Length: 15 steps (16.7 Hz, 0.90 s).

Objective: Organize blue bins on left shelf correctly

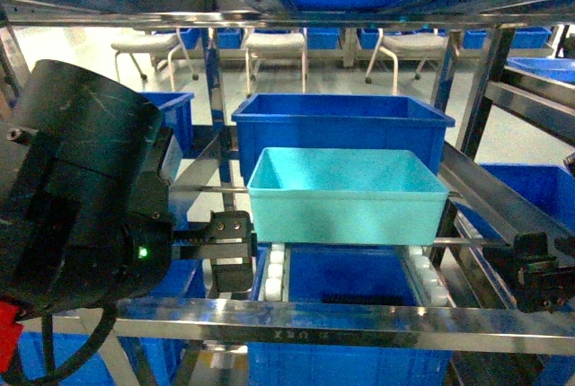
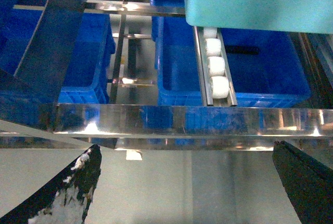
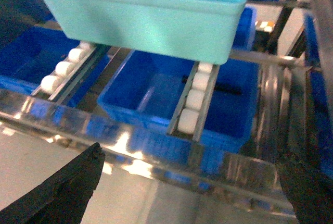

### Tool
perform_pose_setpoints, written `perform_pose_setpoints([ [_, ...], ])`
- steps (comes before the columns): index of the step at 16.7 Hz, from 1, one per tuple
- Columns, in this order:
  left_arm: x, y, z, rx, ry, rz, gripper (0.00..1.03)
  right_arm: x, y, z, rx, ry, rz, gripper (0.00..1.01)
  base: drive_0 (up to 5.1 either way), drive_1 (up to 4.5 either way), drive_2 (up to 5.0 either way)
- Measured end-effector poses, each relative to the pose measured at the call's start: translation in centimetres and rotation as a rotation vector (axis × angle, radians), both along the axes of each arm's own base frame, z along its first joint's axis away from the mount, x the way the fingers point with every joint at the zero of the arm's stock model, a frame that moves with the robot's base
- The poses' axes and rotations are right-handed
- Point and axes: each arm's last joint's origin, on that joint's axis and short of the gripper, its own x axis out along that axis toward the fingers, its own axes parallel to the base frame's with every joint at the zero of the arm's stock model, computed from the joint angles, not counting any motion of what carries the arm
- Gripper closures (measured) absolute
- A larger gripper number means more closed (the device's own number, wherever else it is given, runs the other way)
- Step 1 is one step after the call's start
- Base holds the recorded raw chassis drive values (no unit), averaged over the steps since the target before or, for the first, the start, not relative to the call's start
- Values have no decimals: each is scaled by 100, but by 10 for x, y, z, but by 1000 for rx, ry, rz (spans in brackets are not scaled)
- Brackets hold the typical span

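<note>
Smooth turquoise plastic bin [image 1: 347, 196], tapered walls

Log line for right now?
turquoise bin: on roller rails | left gripper: open, empty | right gripper: open, empty

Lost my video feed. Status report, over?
Left gripper and right gripper open, empty, short of the front crossbar. Turquoise bin sits on roller rails, royal-blue crate behind. Nothing blocking.

We count one turquoise bin [image 1: 347, 196] on two roller rails [image 3: 195, 102] of one steel shelf [image 1: 296, 321]. We see at least five royal-blue crates [image 1: 341, 121] and three white chairs [image 1: 275, 48].
</note>
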Motion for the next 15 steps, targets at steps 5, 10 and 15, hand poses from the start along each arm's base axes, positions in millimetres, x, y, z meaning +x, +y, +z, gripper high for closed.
perform_pose_setpoints([
  [5, -30, 26, -32, 125, -309, -3, 30, -38, -2, -27, -99, -102, -232, 28, 0, 0, 0],
  [10, -61, 60, 8, 104, -586, 35, 60, -73, -4, 9, -104, -255, -295, 61, 0, 0, 0],
  [15, -105, 87, 32, 89, -676, 33, 101, -117, -4, 41, -87, -367, -302, 99, 0, 0, 0],
])
